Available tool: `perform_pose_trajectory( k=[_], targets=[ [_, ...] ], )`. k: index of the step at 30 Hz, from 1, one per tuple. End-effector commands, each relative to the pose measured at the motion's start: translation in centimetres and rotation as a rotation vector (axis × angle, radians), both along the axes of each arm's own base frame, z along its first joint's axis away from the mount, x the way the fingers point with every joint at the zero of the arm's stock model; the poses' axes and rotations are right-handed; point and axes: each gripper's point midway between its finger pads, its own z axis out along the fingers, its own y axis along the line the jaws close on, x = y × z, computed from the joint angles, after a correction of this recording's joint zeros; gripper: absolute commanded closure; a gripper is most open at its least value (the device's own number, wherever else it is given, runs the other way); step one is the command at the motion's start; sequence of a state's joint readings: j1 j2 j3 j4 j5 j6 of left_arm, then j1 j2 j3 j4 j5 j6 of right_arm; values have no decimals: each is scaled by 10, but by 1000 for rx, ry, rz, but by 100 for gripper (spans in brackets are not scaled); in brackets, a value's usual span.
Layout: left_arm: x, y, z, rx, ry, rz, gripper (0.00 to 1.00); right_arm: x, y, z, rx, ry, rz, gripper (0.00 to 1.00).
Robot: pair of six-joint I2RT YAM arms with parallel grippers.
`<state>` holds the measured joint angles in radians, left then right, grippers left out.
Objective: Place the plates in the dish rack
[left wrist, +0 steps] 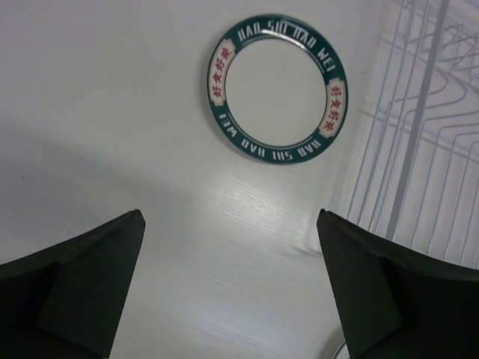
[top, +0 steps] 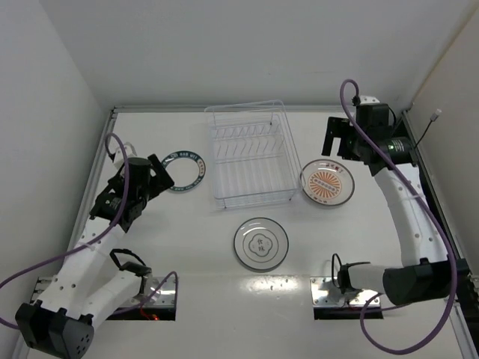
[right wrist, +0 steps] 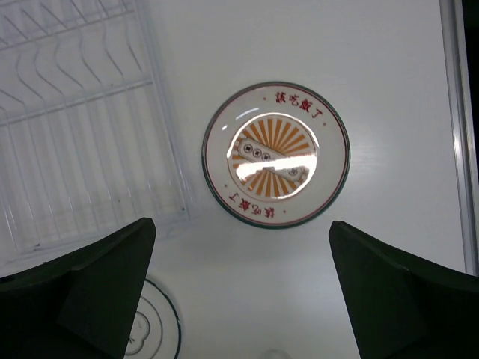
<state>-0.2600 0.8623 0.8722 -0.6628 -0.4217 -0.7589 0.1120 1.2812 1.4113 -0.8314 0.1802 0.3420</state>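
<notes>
Three plates lie flat on the white table around the empty dish rack [top: 254,200]. The teal lettered-rim plate [top: 185,171] is left of the rack, the orange sunburst plate [top: 327,182] right of it, and the white plate with a thin dark ring [top: 260,243] in front. My left gripper [top: 157,179] hovers open just left of the teal plate [left wrist: 278,87], which shows ahead of its fingers; the left gripper [left wrist: 230,217] holds nothing. My right gripper [top: 334,142] hangs open behind the orange plate [right wrist: 275,155]; the right gripper [right wrist: 241,224] holds nothing.
The rack's wires [left wrist: 408,149] run along the right of the left wrist view and its rim [right wrist: 168,134] along the left of the right wrist view. The ringed plate [right wrist: 153,329] peeks in there. A raised rail [right wrist: 456,134] and white walls bound the table.
</notes>
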Motion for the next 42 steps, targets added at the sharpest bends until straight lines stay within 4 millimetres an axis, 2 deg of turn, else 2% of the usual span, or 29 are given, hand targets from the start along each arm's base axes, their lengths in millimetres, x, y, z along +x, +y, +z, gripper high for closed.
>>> perform_pose_trajectory(
  k=[1, 3, 4, 5, 6, 7, 8, 9, 11, 13, 16, 18, 19, 21, 23, 24, 26, 27, 28, 30, 31, 34, 35, 36, 37, 38, 39, 40, 42],
  targets=[
    [4, -20, -8, -70, 7, -86, 0, -22, -8, -1, 9, 53, -29, 1],
    [10, -30, -5, -86, -12, -139, 0, -14, -7, -6, 56, 79, -1, 1],
    [10, -33, -7, -97, -14, -153, 0, -12, 10, -12, 131, 104, 71, 1],
    [12, -41, -3, -116, -26, -198, 0, -2, 14, -9, 200, 82, 76, 1],
    [17, -46, -4, -128, -40, -213, 0, -4, 22, -31, 304, 137, 82, 1],
    [17, -52, -7, -150, -40, -245, 0, -5, 17, -42, 375, 154, 35, 1],
    [18, -54, -8, -161, -47, -252, 0, -5, -6, -76, 490, 182, -104, 1],
    [21, -57, -3, -171, -71, -265, 0, -8, -4, -88, 614, 190, -100, 1],
    [21, -59, -3, -178, -70, -275, 0, -12, -27, -118, 720, 208, -185, 1],
    [20, -59, 2, -170, -71, -280, 0, -9, -42, -133, 710, 240, -244, 1],
    [18, -51, 9, -109, -62, -286, 0, -12, -77, -143, 654, 265, -385, 1],
    [23, -43, 21, -49, -82, -277, 0, -16, -100, -158, 663, 299, -458, 1],
    [26, -41, 28, -32, -101, -272, 0, -21, -115, -172, 668, 327, -505, 7],
    [28, -36, 29, -11, -111, -257, 0, -38, -120, -195, 699, 385, -563, 9],
    [29, -36, 22, -23, -93, -237, 0, -40, -128, -206, 728, 363, -590, 9],
    [33, -36, 23, -33, -102, -241, 0, -46, -128, -218, 747, 384, -617, 9],
    [33, -39, 9, -72, -71, -241, 0, -47, -130, -229, 750, 411, -640, 11],
    [37, -36, 8, -72, -74, -228, 0, -51, -127, -246, 748, 468, -653, 13],
    [41, -37, 9, -81, -81, -222, 0, -51, -120, -253, 757, 499, -653, 15],
    [45, -30, 1, -84, -67, -200, 0, -42, -111, -262, 798, 509, -644, 24],
    [49, -25, -3, -83, -57, -183, 0, -35, -116, -264, 780, 501, -659, 24],
    [61, -20, 2, -71, -84, -166, 0, -14, -101, -267, 783, 516, -632, 26],
    [64, -15, 1, -66, -90, -146, 0, -2, -99, -271, 789, 526, -610, 29],
    [68, -12, 2, -66, -96, -135, 0, 0, -85, -274, 798, 571, -582, 33],
    [72, -12, -2, -66, -96, -135, 0, 1, -80, -277, 799, 609, -579, 41],
    [74, -10, -3, -77, -99, -119, 0, 16, -84, -270, 771, 588, -565, 45],
    [76, -8, -1, -98, -110, -108, 0, 17, -80, -273, 769, 607, -558, 48],
    [77, -8, -6, -98, -96, -108, 0, 16, -75, -279, 779, 630, -573, 58],
    [84, 1, -4, -129, -114, -73, 0, 22, -68, -277, 805, 623, -565, 74]
  ],
)
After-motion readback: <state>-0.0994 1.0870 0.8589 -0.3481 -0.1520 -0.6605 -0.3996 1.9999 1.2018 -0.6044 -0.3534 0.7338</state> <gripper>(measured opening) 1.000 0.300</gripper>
